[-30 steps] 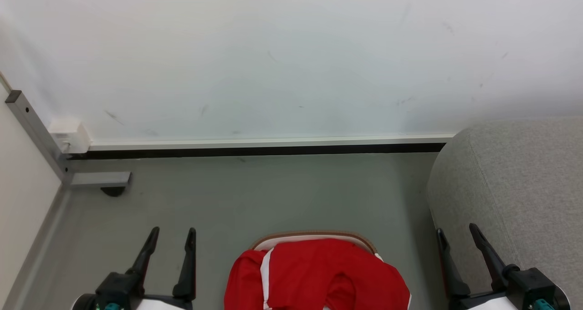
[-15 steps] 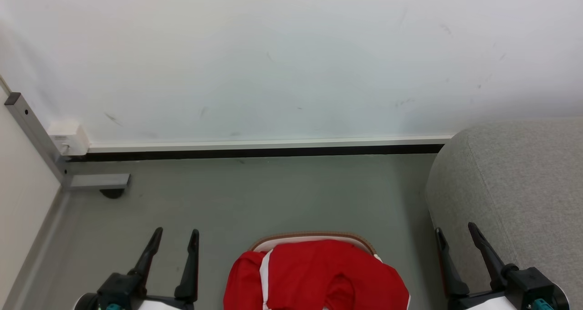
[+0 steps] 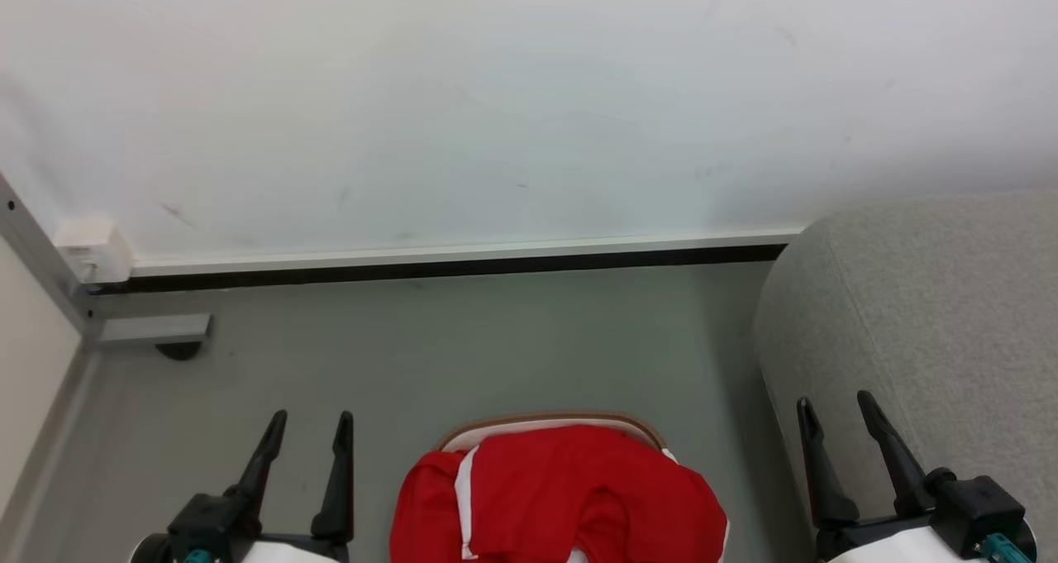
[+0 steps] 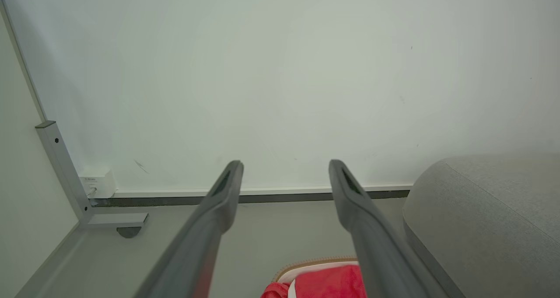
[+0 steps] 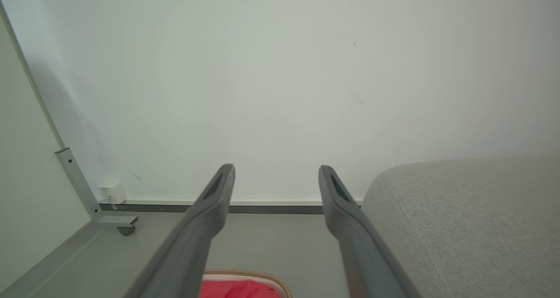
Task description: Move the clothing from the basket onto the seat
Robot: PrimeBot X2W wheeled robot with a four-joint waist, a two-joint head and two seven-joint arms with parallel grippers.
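Evidently no transfer has begun: the clothing, red with white trim, lies heaped in the basket at the bottom centre of the head view, standing on the floor near the seat, whose visible grey upholstery carries no garment. The left gripper hangs beside the basket with its fingers spread wide and nothing between them, and the right gripper is likewise wide and empty against the seat's rounded end. Outstanding, in my assessment, is the entire job: reaching in, grasping, lifting, and depositing on the seat.
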